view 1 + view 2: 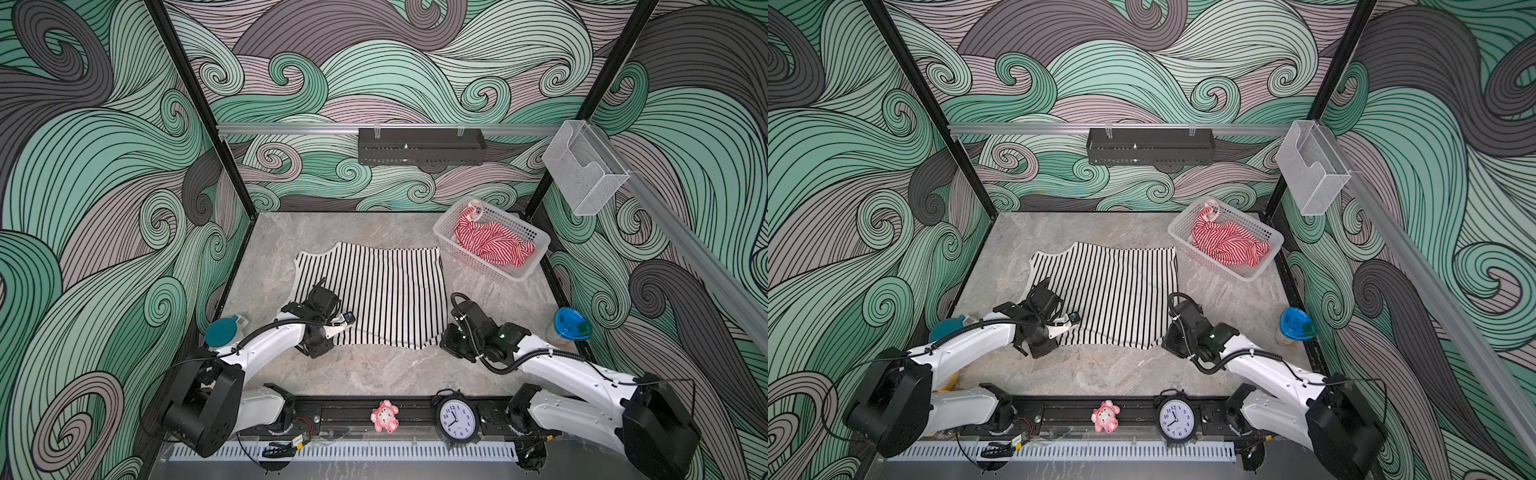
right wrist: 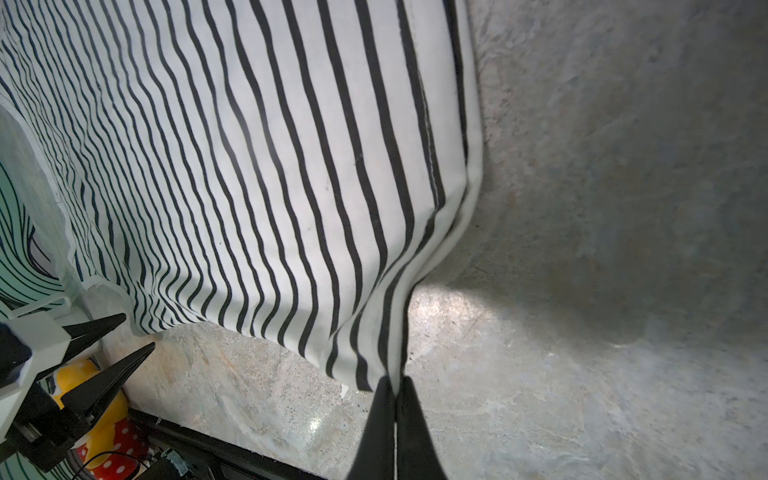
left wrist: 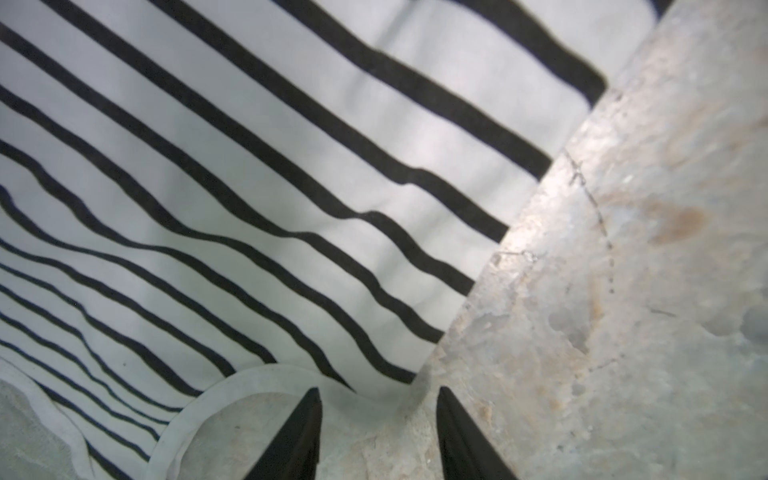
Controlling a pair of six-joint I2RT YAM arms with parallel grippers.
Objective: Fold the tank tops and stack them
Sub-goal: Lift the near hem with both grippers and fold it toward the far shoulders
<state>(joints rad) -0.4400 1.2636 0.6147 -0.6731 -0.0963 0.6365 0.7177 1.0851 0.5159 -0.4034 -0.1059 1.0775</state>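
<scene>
Now, two tank tops: the black-and-white top spread on the tabletop, the red-and-white top crumpled in one basket at the far right corner. Your right gripper pinches the spread top's near right corner; your left gripper gapes astride its near left trim, hidden from above. The near edge lies bare.

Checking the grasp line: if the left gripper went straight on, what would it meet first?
Probably the white trim of the black-and-white top, just ahead of the left gripper; depth unclear.
</scene>
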